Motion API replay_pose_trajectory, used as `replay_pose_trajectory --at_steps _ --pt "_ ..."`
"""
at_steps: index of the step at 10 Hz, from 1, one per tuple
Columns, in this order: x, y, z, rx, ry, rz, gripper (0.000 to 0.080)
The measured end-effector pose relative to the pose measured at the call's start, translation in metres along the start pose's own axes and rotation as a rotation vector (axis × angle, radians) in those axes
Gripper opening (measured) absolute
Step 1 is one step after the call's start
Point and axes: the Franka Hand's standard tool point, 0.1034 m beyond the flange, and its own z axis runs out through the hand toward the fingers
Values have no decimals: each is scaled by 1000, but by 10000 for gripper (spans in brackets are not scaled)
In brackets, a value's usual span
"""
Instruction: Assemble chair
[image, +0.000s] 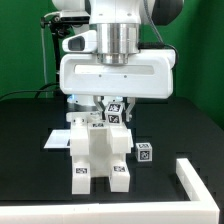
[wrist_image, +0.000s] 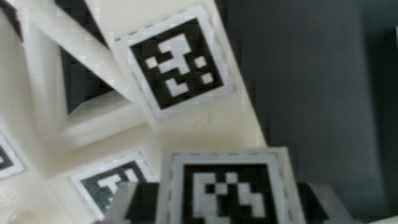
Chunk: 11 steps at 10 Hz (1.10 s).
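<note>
Hanging low over the middle of the black table (image: 30, 185), the arm's large white gripper (image: 113, 108) has its dark fingers (wrist_image: 143, 203) down at the top of the small white plastic chair (image: 95, 150). They are pinching a tagged white block on the chair. In the wrist view the block sits between them with a ribbed dark pad against its side, and its black-and-white marker fills most of the gap.

The chair stands on the table directly beneath the gripper, roughly at the centre of the exterior view. Its chunky white bars come down toward the camera, and two of them end in square marker tags close to the table surface. Close behind the held block, the wrist view shows the chair's flat X-braced panel (wrist_image: 54, 45), with its diagonal struts crossing over dark openings. A square black-and-white tag (wrist_image: 178, 65) sits tilted on the panel's broad white face.

A small white tagged block (image: 145, 152) lies on the table just beside the chair, on the exterior view's right and apart from it. A low white L-shaped wall (image: 195, 180) lies further toward that side, near the front corner.
</note>
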Motion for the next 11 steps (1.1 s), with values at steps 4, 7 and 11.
replay_pose_trajectory --at_steps 4,7,11 --pt "0 0 1 24 -11 210 268" --pt "0 0 1 24 -12 205 584" --pt "0 -6 -5 29 -13 -4 646"
